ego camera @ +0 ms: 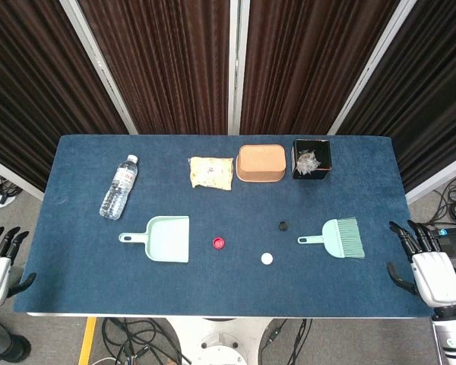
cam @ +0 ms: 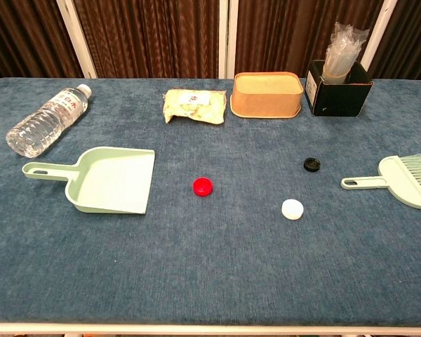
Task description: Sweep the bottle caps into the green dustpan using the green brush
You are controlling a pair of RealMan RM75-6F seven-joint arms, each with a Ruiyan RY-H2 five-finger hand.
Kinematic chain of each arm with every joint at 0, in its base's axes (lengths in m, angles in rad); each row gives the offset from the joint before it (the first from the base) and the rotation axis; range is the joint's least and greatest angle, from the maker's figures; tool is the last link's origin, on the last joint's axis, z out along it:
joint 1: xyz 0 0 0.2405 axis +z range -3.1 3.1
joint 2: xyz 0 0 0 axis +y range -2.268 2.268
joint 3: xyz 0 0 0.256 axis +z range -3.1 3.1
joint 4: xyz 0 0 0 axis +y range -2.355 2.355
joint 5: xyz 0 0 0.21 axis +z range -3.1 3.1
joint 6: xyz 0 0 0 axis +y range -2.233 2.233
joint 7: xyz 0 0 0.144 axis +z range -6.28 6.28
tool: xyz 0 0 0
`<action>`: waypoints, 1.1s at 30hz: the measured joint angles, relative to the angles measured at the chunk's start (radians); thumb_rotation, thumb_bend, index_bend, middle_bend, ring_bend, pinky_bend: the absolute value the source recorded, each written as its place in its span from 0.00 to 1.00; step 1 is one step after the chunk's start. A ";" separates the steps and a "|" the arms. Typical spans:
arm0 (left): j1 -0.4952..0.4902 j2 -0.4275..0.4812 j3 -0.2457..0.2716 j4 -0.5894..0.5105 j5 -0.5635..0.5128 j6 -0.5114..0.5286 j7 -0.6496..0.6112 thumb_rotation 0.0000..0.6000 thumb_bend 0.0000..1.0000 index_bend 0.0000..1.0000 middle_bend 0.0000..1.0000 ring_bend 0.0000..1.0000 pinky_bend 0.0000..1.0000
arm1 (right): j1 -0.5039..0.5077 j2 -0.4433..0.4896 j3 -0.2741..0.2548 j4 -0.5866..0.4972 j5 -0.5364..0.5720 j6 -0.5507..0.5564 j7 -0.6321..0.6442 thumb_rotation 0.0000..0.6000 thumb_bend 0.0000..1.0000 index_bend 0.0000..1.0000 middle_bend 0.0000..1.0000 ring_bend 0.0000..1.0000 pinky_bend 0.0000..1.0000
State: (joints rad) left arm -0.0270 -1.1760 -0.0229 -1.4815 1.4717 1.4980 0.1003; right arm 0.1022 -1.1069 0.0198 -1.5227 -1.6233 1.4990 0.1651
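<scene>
The blue worktop (ego camera: 76, 289) carries a dustpan (ego camera: 167, 239), brush (ego camera: 342, 237), and red cap (ego camera: 219, 243), white cap (ego camera: 267, 258) and black cap (ego camera: 283, 225) between them; behind lie a bottle (ego camera: 118, 187), packet (ego camera: 211, 172), tan tub (ego camera: 261, 163) and black box (ego camera: 311, 160).

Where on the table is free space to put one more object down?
The near strip of the table, below the dustpan and white cap, is bare. So is the patch between bottle and snack packet. The back right, around tan container and black box, is crowded.

Matt, seemingly plastic dustpan (cam: 112, 179)
</scene>
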 measured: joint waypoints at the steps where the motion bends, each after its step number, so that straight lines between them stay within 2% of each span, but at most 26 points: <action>1: 0.000 0.000 0.000 0.000 0.000 -0.001 0.000 1.00 0.19 0.15 0.10 0.00 0.01 | 0.000 0.000 0.000 0.000 0.000 0.001 0.000 1.00 0.33 0.03 0.18 0.00 0.01; 11: -0.004 -0.002 0.000 0.001 0.004 -0.002 -0.001 1.00 0.19 0.15 0.10 0.00 0.01 | 0.025 -0.007 0.001 -0.010 -0.009 -0.032 -0.043 1.00 0.32 0.04 0.21 0.00 0.01; 13: -0.005 -0.004 -0.001 0.003 0.004 -0.002 -0.002 1.00 0.19 0.15 0.10 0.00 0.01 | 0.036 -0.012 0.006 -0.016 -0.006 -0.048 -0.072 1.00 0.28 0.07 0.24 0.00 0.01; 15: -0.007 -0.007 -0.001 0.006 0.006 -0.004 -0.004 1.00 0.19 0.15 0.10 0.00 0.01 | 0.053 -0.019 0.013 -0.023 0.002 -0.074 -0.121 1.00 0.15 0.12 0.29 0.03 0.01; 18: -0.012 -0.008 0.002 0.011 0.012 -0.009 -0.005 1.00 0.19 0.15 0.10 0.00 0.01 | 0.086 -0.037 0.028 -0.030 0.024 -0.128 -0.220 1.00 0.06 0.23 0.34 0.07 0.02; 21: -0.012 -0.009 0.002 0.013 0.013 -0.010 -0.008 1.00 0.19 0.15 0.10 0.00 0.01 | 0.125 -0.066 0.045 -0.027 0.053 -0.187 -0.348 1.00 0.05 0.31 0.36 0.10 0.04; 26: -0.013 -0.013 0.005 0.020 0.012 -0.016 -0.014 1.00 0.19 0.15 0.10 0.00 0.01 | 0.213 -0.166 0.075 0.016 0.117 -0.309 -0.576 1.00 0.09 0.35 0.36 0.12 0.08; 30: -0.014 -0.019 0.006 0.030 0.007 -0.022 -0.023 1.00 0.19 0.15 0.10 0.00 0.01 | 0.276 -0.269 0.089 0.084 0.168 -0.387 -0.679 1.00 0.15 0.36 0.38 0.14 0.09; 33: -0.015 -0.023 0.006 0.039 0.005 -0.026 -0.031 1.00 0.19 0.15 0.10 0.00 0.01 | 0.310 -0.329 0.091 0.138 0.195 -0.426 -0.717 1.00 0.16 0.36 0.38 0.14 0.09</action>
State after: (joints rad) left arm -0.0418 -1.1987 -0.0166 -1.4422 1.4764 1.4721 0.0698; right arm 0.4122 -1.4363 0.1113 -1.3848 -1.4283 1.0726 -0.5516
